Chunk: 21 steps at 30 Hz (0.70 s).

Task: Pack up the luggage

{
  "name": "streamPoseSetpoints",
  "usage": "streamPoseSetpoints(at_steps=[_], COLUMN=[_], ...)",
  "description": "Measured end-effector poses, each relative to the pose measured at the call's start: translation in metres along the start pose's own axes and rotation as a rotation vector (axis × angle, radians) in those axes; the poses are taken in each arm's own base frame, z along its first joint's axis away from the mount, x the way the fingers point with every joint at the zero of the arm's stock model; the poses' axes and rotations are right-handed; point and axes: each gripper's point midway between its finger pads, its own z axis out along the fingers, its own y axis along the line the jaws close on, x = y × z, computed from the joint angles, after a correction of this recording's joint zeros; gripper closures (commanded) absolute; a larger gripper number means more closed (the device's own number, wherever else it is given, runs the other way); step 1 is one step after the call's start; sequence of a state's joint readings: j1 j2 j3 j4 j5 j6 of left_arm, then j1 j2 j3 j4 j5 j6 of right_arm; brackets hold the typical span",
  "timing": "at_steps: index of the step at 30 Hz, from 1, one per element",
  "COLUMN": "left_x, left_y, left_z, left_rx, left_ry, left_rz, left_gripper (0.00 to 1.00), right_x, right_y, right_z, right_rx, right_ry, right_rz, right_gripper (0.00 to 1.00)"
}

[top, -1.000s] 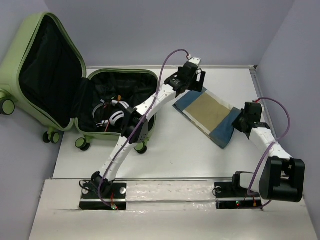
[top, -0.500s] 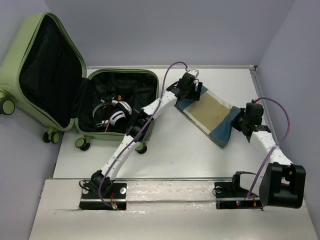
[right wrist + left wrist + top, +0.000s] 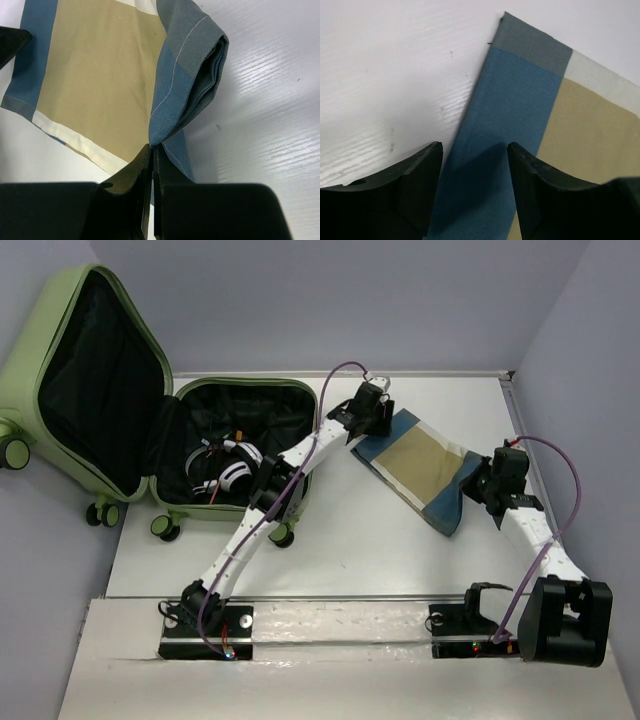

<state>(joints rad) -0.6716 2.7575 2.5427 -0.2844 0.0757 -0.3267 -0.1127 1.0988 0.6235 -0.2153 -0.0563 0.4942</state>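
Note:
The light-green luggage [image 3: 25,380] lies open at the far left, its black-lined lid propped up. White headphones [image 3: 225,468] rest in its base. A folded blue, tan and cream cloth [image 3: 420,465] lies on the white table to the right of it. My left gripper [image 3: 378,425] is down at the cloth's far-left end. In the left wrist view the left gripper [image 3: 475,150] is open, its fingers straddling the cloth's [image 3: 520,100] blue edge band. My right gripper [image 3: 482,480] is at the other end. In the right wrist view the right gripper [image 3: 152,147] is shut on the cloth's [image 3: 100,75] raised blue fold.
Walls close off the table [image 3: 360,550] at the back and the right. The luggage's caster wheels [image 3: 165,528] stand at its near-left side. My left arm reaches across the corner of the luggage's base.
My left gripper has come down and slightly left onto the cloth's far-left edge, and its jaws have narrowed. The right gripper keeps its pinch; the cloth has shifted a little.

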Motion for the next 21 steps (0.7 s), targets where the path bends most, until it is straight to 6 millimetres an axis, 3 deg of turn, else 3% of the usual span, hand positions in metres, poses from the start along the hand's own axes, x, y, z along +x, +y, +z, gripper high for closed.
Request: streamPoseSetpoints(at_steps=[3,7,8,9,15,21], left_x=[0.009,0.026,0.029,0.034,0.050,0.064], left_y=[-0.009,-0.028,-0.033,-0.036,-0.048,-0.046], left_z=[0.000,-0.003,-0.004,-0.005,-0.019,-0.057], left_rx=[0.004,0.016,0.021,0.022,0.076,0.095], left_ry=[0.009,0.042,0.046,0.056,0.097,0.162], left_rz=[0.042,0.095,0.102,0.108,0.111,0.085], left_gripper=[0.49,0.72,0.87,0.94,0.94,0.94], right_x=[0.000,-0.002,-0.001,0.000,0.002,-0.005], right_y=[0.002,0.006,0.006,0.006,0.006,0.012], right_z=[-0.001,-0.005,-0.006,-0.006,-0.013,-0.022], right_rx=[-0.007,-0.030,-0.033,-0.035,-0.047,-0.073], right_ry=[-0.001,-0.011,-0.012,-0.012,-0.023,-0.058], right_rz=[0.005,0.017,0.018,0.021,0.024,0.020], right_gripper=[0.93,0.93,0.93,0.93,0.93,0.93])
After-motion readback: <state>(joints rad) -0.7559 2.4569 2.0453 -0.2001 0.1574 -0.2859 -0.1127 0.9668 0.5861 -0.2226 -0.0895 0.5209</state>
